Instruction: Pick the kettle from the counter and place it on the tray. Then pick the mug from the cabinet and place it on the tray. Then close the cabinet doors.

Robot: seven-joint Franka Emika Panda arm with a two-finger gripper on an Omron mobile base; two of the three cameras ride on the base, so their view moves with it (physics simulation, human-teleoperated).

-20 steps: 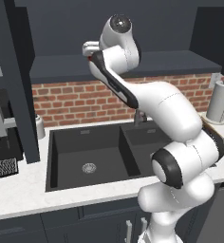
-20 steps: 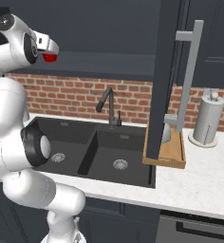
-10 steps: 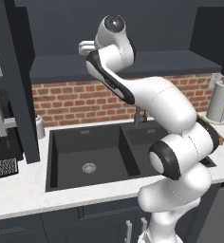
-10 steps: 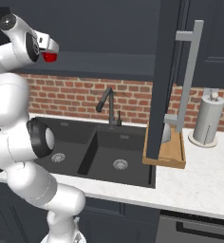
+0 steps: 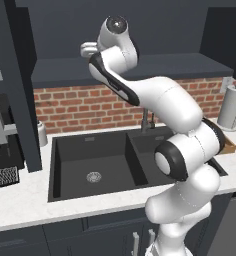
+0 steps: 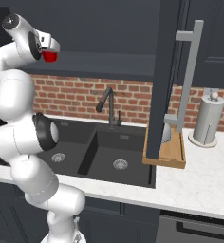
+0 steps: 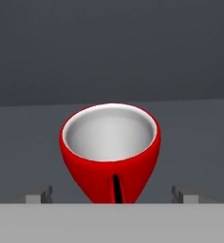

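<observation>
Soft, even rendered light is washing the scene, with no glare and no blur anywhere. The cabinet point(image 5: 130, 35) interior is sitting dim and flat grey. The sink point(image 6: 109, 152) basins are swallowing light. The mug point(image 7: 110, 151) is showing crisp, its white inside shading gently, its edges staying undistorted.

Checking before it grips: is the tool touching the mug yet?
Apart. The hand view shows the mug centred between the open tool's fingertips, with clear gaps on both sides.
</observation>
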